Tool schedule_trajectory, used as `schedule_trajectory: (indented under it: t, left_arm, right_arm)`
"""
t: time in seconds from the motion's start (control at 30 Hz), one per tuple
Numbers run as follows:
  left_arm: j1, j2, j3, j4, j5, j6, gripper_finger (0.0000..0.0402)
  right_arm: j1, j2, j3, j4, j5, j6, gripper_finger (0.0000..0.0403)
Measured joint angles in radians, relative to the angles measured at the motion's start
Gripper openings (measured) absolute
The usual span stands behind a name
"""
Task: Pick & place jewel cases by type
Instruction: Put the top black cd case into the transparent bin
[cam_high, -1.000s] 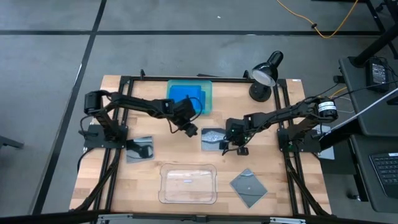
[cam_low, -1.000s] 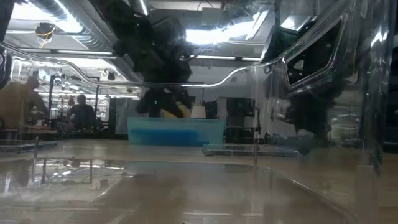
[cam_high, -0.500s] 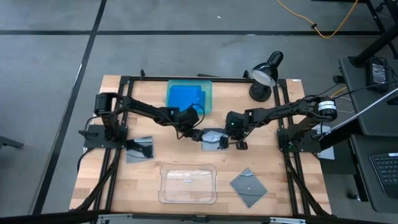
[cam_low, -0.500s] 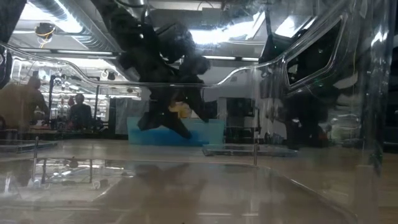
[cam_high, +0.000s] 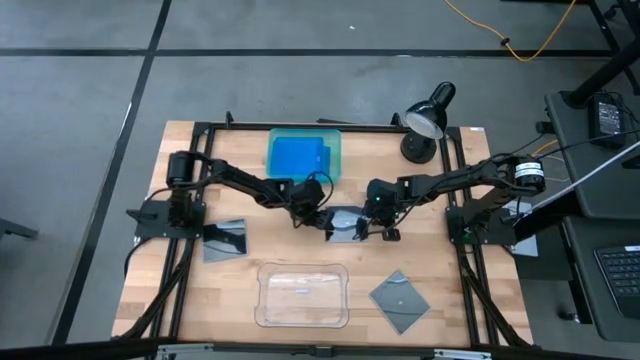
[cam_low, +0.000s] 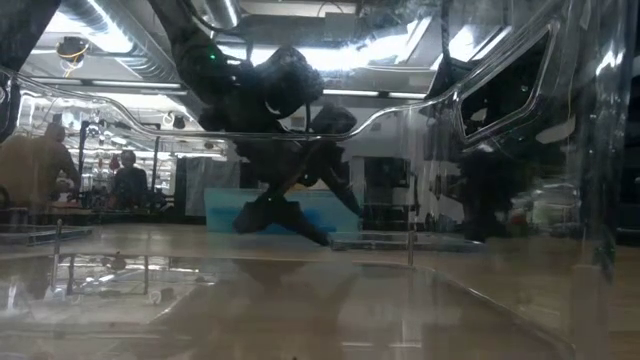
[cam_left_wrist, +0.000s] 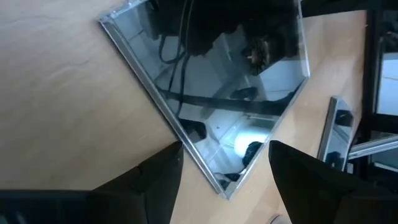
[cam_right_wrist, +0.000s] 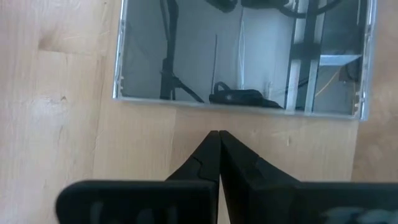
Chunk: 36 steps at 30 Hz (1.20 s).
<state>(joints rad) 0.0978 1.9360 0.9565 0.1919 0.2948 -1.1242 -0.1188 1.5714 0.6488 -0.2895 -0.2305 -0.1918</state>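
The left gripper (cam_high: 325, 215) is hovering low over the middle of the wooden table (cam_high: 190, 290), with its two fingers (cam_left_wrist: 152, 180) spread wide apart, one on each side of a corner of the dark grey jewel case in the centre (cam_high: 343, 222). In the left wrist view this glossy square (cam_left_wrist: 211, 93) is lying flat on the wood and is mirroring the arm above it; the fingers are not gripping it. The right gripper (cam_high: 372, 226) is standing just beside the same case on its other side, and in the right wrist view its fingers (cam_right_wrist: 211, 162) are pressed together, pointing at the near edge of the case (cam_right_wrist: 242, 53) without pinching anything. Another dark grey case (cam_high: 224, 238) is lying near the left side of the table, under the left arm, and a third dark grey case (cam_high: 399, 300) is lying turned like a diamond near the front right corner. The blue jewel cases (cam_high: 298, 155) are resting inside the teal-green tray (cam_high: 335, 150) at the back edge of the table; I cannot tell how many are stacked there. The clear plastic tray (cam_high: 265, 295) is sitting at the front middle, between the two outer grey cases. A black desk lamp (cam_high: 428, 115) is standing at the back right.
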Motion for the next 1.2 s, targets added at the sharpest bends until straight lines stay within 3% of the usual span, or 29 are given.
schedule_trajectory:
  t: [0.3,0.67,1.2]
  left_arm:
    - [-0.001,0.030,-0.005,0.120,-0.012,-0.046,0.0231]
    - [-0.003,0.026,-0.009,0.155,-0.025,-0.004,0.0224]
    - [-0.018,-0.138,0.000,0.090,-0.069,0.066,0.0223]
  right_arm:
    - [-0.014,0.001,-0.002,0.024,-0.018,-0.024,0.0010]
    - [-0.044,0.003,-0.004,0.026,-0.052,-0.053,0.0010]
    - [-0.044,0.004,-0.004,0.030,-0.053,-0.077,0.0010]
